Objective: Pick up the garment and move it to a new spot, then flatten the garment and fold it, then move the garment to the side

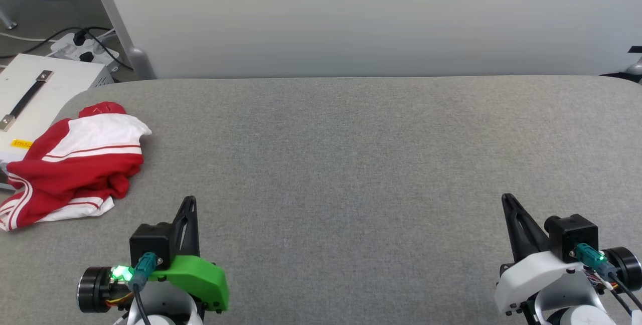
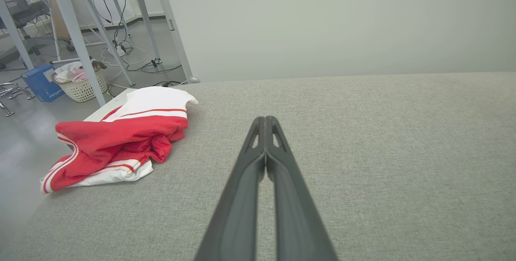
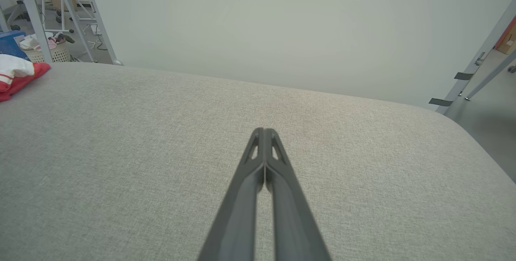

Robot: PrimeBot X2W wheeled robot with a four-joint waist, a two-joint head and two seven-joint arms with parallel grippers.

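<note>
The left gripper (image 2: 265,119) and the right gripper (image 3: 264,131) hover low over the near edge of the grey worktop (image 1: 351,164), well apart. Each has its two dark fingertips clenched together with nothing between them.

The garment (image 1: 80,164) lies in a crumpled heap at the worktop's left edge, toward the far-left corner, ahead and left of the left gripper and apart from it. Its long axis runs roughly along that edge, slanting a little. A white sleeve with a thin red stripe points toward the far edge. The red end with striped trim points near-left and reaches the very edge.

The head view shows a white box (image 1: 30,94) with a black handle just beside the heap, off the left edge. The left wrist view adds a pale basket (image 2: 82,85) and a blue box (image 2: 40,85) on the floor beyond. The right wrist view catches a corner of the heap and the worktop's rounded far-right corner (image 3: 443,112).
</note>
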